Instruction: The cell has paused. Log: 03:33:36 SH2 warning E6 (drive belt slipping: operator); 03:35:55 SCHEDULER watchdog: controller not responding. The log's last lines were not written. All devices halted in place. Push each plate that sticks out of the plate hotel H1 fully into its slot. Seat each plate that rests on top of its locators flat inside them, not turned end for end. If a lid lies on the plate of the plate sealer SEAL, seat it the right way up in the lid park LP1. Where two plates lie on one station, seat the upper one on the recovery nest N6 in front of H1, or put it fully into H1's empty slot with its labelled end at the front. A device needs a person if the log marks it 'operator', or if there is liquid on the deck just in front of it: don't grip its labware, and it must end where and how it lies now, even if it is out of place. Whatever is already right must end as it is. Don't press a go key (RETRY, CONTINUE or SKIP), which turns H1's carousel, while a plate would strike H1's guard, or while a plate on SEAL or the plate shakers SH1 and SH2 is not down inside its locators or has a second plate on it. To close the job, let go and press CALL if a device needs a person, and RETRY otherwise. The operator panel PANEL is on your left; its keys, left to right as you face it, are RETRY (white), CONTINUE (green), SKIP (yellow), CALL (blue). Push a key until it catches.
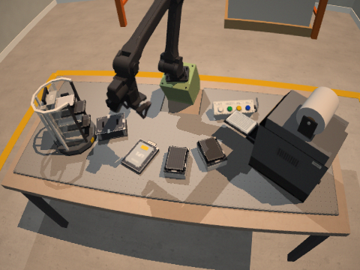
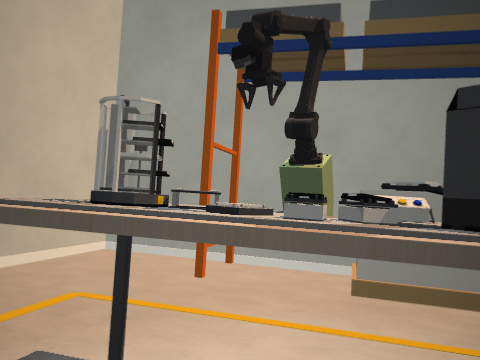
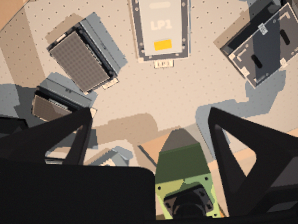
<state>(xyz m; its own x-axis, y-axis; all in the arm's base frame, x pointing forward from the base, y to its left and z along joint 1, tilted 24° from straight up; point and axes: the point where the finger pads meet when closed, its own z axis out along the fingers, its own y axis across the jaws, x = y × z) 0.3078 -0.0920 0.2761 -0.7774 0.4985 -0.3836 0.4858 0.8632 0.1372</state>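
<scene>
We are hovering our gripper [image 1: 139, 106] — fingers spread wide, carrying nothing — above and just behind the recovery nest [image 1: 111, 127], with the plate hotel [image 1: 56, 83] farther along.

One plate hotel [image 1: 49, 106] at 9 o'clock. One recovery nest [image 1: 111, 126] and one lid park [image 1: 140, 156]. Two shakers, each with one dark plate [image 1: 176, 157] [image 1: 211, 148]. One white plate [image 1: 241, 121] at 2 o'clock, on the one sealer [image 1: 292, 150]. One panel [image 1: 234, 107] with four keys.
</scene>
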